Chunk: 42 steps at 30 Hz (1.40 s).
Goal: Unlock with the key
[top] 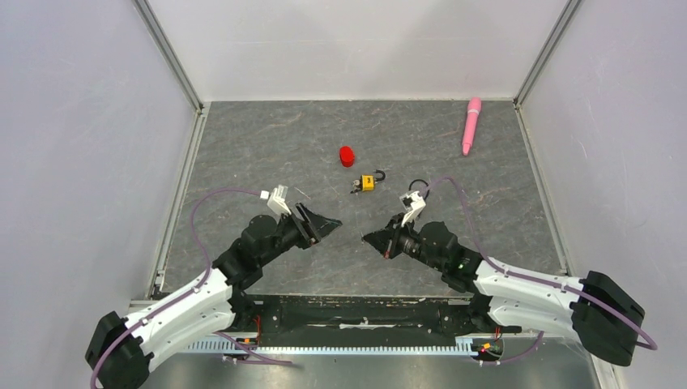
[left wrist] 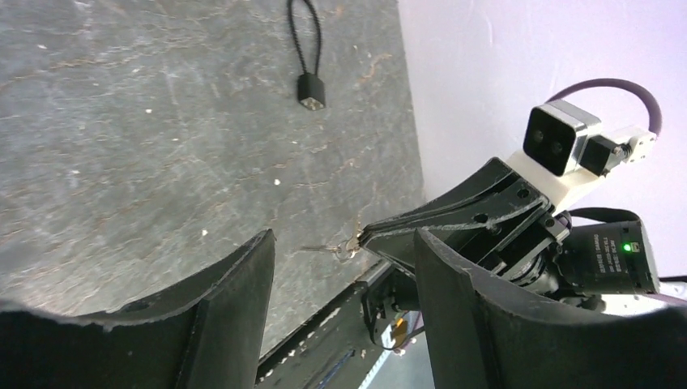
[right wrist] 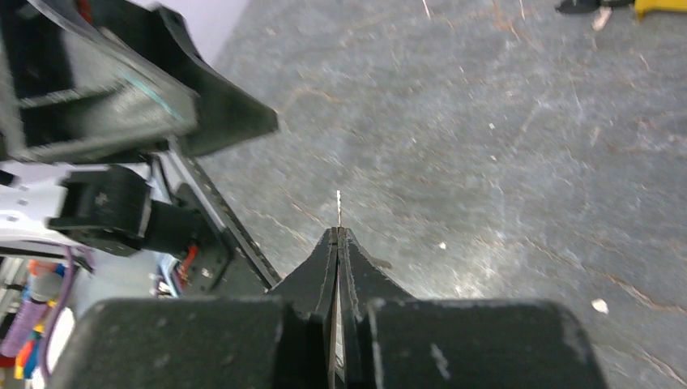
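Observation:
The small yellow padlock (top: pixel 369 182) lies on the grey table, beyond both arms; its edge shows at the top of the right wrist view (right wrist: pixel 660 8). My right gripper (top: pixel 364 237) is shut on the key, a thin silvery blade (right wrist: pixel 339 207) sticking out past the fingertips. In the left wrist view the key (left wrist: pixel 336 246) and its small ring show at the tip of the right gripper. My left gripper (top: pixel 335 222) is open and empty, pointing at the right gripper a short way off, its fingers (left wrist: pixel 243 300) wide apart.
A red cap (top: pixel 347 156) stands behind the padlock. A pink pen (top: pixel 471 125) lies at the back right. A black cord with a block end (left wrist: pixel 309 87) lies near the right arm (top: pixel 418 185). Walls enclose the table on three sides.

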Available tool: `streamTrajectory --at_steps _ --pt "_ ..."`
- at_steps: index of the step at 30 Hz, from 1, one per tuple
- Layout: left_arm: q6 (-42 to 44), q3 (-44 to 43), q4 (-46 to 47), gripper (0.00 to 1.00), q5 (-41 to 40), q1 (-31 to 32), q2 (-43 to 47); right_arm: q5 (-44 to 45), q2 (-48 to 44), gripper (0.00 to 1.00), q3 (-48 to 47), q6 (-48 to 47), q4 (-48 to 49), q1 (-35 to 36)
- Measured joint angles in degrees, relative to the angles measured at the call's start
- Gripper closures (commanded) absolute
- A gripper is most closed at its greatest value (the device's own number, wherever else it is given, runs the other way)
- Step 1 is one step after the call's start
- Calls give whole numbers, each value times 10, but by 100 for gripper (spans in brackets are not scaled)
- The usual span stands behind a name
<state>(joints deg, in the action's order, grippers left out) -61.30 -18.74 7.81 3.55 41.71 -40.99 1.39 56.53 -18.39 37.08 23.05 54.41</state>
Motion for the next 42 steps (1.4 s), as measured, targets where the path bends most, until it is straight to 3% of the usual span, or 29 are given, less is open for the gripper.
streamTrajectory --at_steps 9,18,42 --pt "-7 22 138 33 -5 58 -6 -5 -47 100 32 44 151 -18" --pt "13 23 257 34 -3 98 -30 -35 -56 100 32 78 241 -30" --pt "57 6 380 56 31 128 -101 -71 -48 100 38 120 314 -31"
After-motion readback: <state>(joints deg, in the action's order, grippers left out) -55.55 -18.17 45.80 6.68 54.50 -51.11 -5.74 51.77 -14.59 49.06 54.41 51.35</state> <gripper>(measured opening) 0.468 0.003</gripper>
